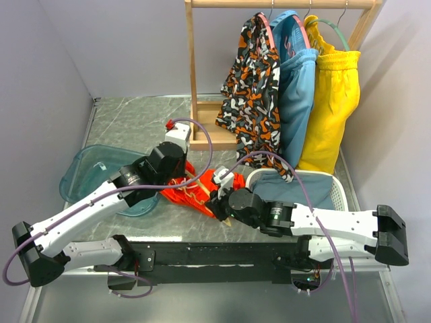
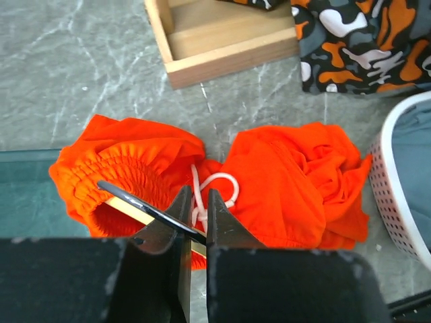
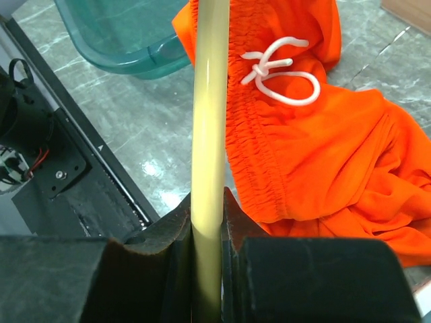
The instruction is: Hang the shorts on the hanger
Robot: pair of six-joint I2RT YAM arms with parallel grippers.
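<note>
The shorts [image 1: 196,192] are held up crumpled above the grey marbled table [image 1: 128,121], just in front of the wooden rack's base [image 1: 212,138], between the teal tub [image 1: 94,171] and the white basket [image 1: 342,192]. Both arms are up there with them.

The right gripper [image 3: 206,205] has its jaws clamped on the hanger [image 3: 207,121], the pale rim running straight up between the fingers beside the gathered waistband [image 3: 252,161]. The left gripper [image 2: 197,195] is drawn to a slit. The hanger's tan edge crosses that slit where it disappears into the waistband opening, so it looks pinched there, though I can't tell whether cloth is caught too.

So we're mid-threading, I'd say. The hanger is partly inside the waist and the shorts are not properly hung on it. The next move calls for one arm to hold the rim steady while the other works the elastic further along. Watch the white drawstring [image 3: 283,70], which sits close to the rim and could snag. The soft fabric will likely bunch rather than slide.
</note>
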